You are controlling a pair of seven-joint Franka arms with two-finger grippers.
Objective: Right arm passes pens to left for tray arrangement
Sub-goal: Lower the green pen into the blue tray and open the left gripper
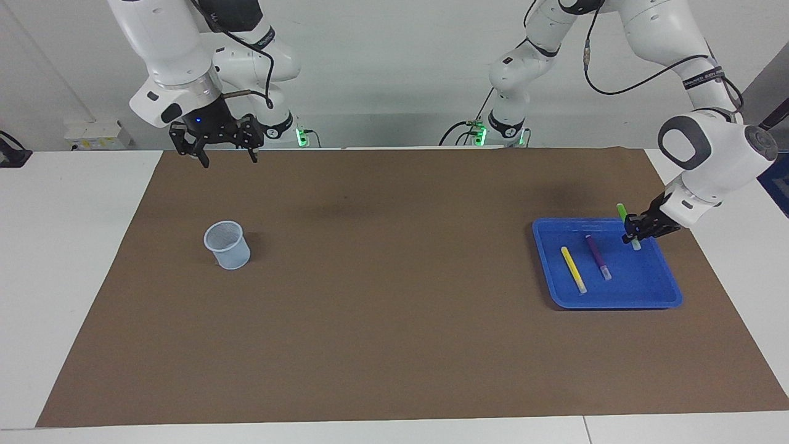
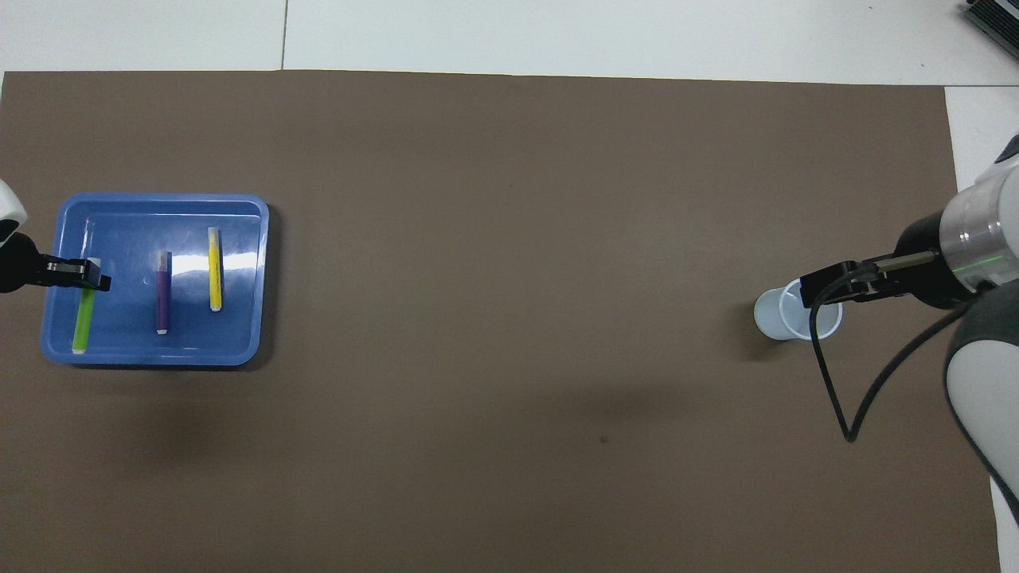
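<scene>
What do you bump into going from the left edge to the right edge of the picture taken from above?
Green pen held by the left gripper → purple pen → yellow pen, both in the blue tray → pale cup.

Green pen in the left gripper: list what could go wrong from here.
1. The left gripper holds the green pen roughly level, above the tray. Released like this, it may bounce and roll into the purple pen.
2. It is held near the tray's rim, so it could fall across the edge instead of lying flat like the yellow pen.
</scene>
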